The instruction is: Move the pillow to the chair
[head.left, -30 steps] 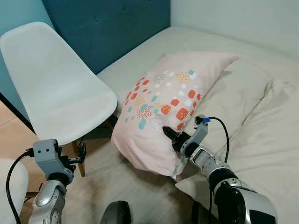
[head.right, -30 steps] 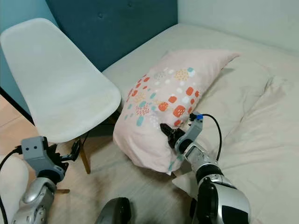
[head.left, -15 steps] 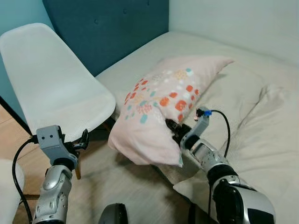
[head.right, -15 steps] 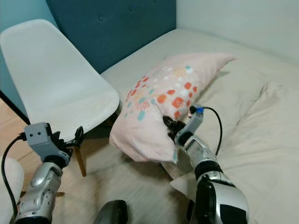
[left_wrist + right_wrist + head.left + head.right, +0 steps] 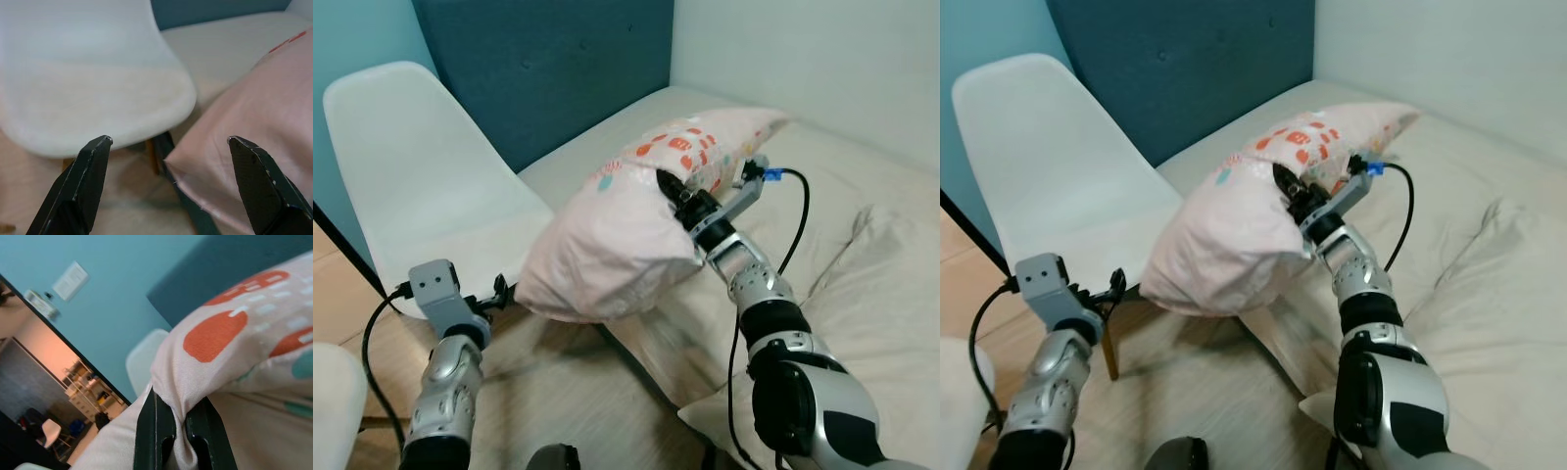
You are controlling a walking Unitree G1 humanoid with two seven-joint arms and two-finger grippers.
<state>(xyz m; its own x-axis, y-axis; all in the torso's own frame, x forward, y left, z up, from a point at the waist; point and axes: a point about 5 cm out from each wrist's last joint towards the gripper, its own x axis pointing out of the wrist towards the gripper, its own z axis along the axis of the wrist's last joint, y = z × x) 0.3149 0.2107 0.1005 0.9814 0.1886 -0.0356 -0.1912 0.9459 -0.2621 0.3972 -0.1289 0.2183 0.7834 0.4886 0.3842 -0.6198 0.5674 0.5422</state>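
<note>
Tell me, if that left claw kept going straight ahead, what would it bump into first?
Probably the front edge of the white plastic chair: the open left gripper points between it and the hanging corner of the pink patterned pillow. Depth is unclear.

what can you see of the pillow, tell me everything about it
The soft pale pink fabric pillow carries a print of orange, red and teal patches on its upper face. The right claw is shut on a pinched fold near its middle, holding its near end raised and sagging beside the white moulded plastic chair, while its far end lies on the cream-sheeted bed. The open left claw hovers nearby, apart.
</note>
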